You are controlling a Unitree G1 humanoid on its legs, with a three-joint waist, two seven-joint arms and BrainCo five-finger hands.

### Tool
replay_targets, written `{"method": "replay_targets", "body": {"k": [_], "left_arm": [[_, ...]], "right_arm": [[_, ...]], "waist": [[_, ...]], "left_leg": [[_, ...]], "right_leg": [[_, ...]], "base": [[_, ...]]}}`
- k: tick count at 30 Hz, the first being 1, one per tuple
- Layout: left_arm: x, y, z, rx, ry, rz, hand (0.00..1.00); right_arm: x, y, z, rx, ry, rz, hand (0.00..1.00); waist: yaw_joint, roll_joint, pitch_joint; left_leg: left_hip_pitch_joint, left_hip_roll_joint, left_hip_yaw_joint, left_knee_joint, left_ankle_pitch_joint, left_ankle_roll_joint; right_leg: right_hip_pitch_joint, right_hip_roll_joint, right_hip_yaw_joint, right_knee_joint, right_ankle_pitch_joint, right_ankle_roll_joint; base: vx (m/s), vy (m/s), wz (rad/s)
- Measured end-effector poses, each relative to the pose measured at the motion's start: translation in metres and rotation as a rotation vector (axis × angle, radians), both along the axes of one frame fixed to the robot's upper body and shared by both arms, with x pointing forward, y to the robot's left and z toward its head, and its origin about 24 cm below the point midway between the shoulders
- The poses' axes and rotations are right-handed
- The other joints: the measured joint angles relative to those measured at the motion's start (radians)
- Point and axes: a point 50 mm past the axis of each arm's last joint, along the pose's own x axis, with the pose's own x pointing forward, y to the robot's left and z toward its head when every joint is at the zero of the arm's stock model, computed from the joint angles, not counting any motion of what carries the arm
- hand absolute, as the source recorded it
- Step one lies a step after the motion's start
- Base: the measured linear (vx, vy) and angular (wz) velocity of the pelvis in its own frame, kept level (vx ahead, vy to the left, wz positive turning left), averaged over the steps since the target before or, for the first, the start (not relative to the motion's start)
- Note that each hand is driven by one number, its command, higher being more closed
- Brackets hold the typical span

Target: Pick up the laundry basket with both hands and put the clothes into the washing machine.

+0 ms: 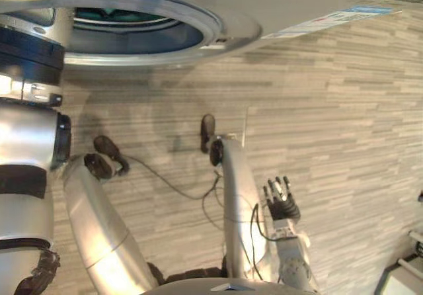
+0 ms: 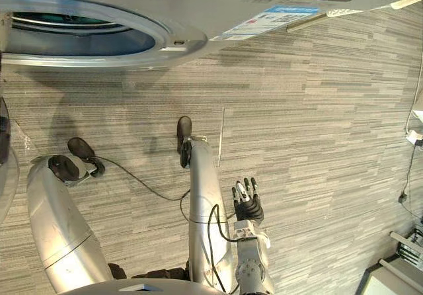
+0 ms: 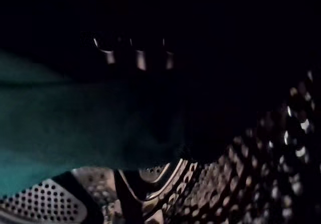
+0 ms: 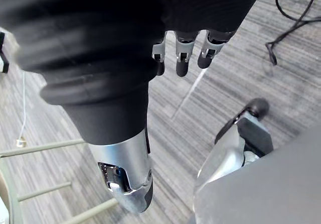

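**Left hand in the drum, right hand loose over the floor**

Head views: the left arm rises along the left edge to the round port of the washing machine, and its hand is hidden past the rim. A sliver of teal cloth shows inside the port. The right hand hangs low at the robot's side, fingers straight and relaxed, holding nothing. Striped carpet lies open on its outer side.

Left wrist view: the left hand is only a few dim glints in the dark, so I cannot tell whether it grips anything. The teal cloth lies just beside it, with the perforated drum behind.

Right wrist view: the right hand's fingers hang over the carpet. Pale rails are cut off at the edge.
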Motion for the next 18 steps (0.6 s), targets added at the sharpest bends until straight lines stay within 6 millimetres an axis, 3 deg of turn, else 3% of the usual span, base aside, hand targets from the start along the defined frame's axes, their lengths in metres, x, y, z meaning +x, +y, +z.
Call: {"method": "replay_targets", "body": {"k": [2,3,4,8,13,15,16,18], "left_arm": [[0.007,-0.009,-0.009,0.192,0.003,0.266,0.00],[0.013,-0.017,-0.018,0.405,-0.025,0.502,0.00],[0.018,-0.022,-0.026,0.538,-0.023,0.608,0.00],[0.026,-0.014,-0.034,0.541,0.070,0.618,0.00],[0.037,0.007,-0.040,0.635,0.140,0.838,0.00],[0.042,0.009,-0.052,0.718,0.156,0.896,0.00],[0.051,0.010,-0.075,0.844,0.201,0.919,0.00],[0.060,0.014,-0.103,0.912,0.282,0.875,0.00]], "right_arm": [[0.000,0.001,0.001,-0.014,-0.012,0.001,0.00],[0.000,0.002,0.002,-0.018,-0.026,0.010,0.00],[0.000,0.003,0.002,-0.017,-0.039,0.019,0.00],[0.001,0.007,0.002,-0.006,-0.044,0.032,0.00],[0.001,0.007,0.003,-0.002,-0.054,0.030,0.00],[0.001,0.008,0.003,-0.003,-0.057,0.033,0.00],[0.001,0.008,0.004,-0.006,-0.070,0.047,0.00],[0.002,0.009,0.005,-0.012,-0.075,0.059,0.00]], "waist": [[0.002,-0.004,-0.002],[0.005,-0.004,-0.003],[0.007,-0.004,-0.003],[0.003,-0.005,-0.003],[0.007,-0.006,-0.005],[0.008,-0.006,-0.013],[0.012,-0.005,-0.029],[0.017,-0.004,-0.044]], "left_leg": [[0.000,-0.001,0.000,-0.005,0.000,0.000],[-0.001,-0.004,0.000,-0.008,0.001,0.001],[0.000,-0.004,0.000,-0.009,0.002,0.002],[0.000,-0.004,0.000,-0.013,0.004,0.000],[0.001,-0.003,-0.007,-0.017,0.008,-0.004],[0.001,-0.003,-0.012,-0.020,0.008,-0.004],[0.001,-0.003,-0.012,-0.023,0.009,-0.006],[0.003,-0.004,-0.012,-0.027,0.010,-0.007]], "right_leg": [[0.001,-0.007,-0.007,-0.001,-0.001,-0.001],[0.001,-0.013,-0.012,-0.001,-0.001,-0.001],[0.002,-0.014,-0.012,-0.001,-0.001,-0.001],[0.003,-0.014,-0.014,-0.004,-0.001,-0.001],[0.009,-0.012,-0.023,-0.005,-0.003,-0.005],[0.010,-0.012,-0.025,-0.007,-0.003,-0.005],[0.010,-0.012,-0.028,-0.008,-0.004,-0.006],[0.011,-0.013,-0.030,-0.009,-0.005,-0.009]], "base": [[-0.02,0.012,0.06],[-0.03,0.015,0.08],[-0.03,0.015,0.05],[-0.04,0.021,0.00],[-0.01,0.003,0.00],[0.00,0.000,0.00],[0.00,0.000,0.00],[0.00,0.000,0.00]]}}
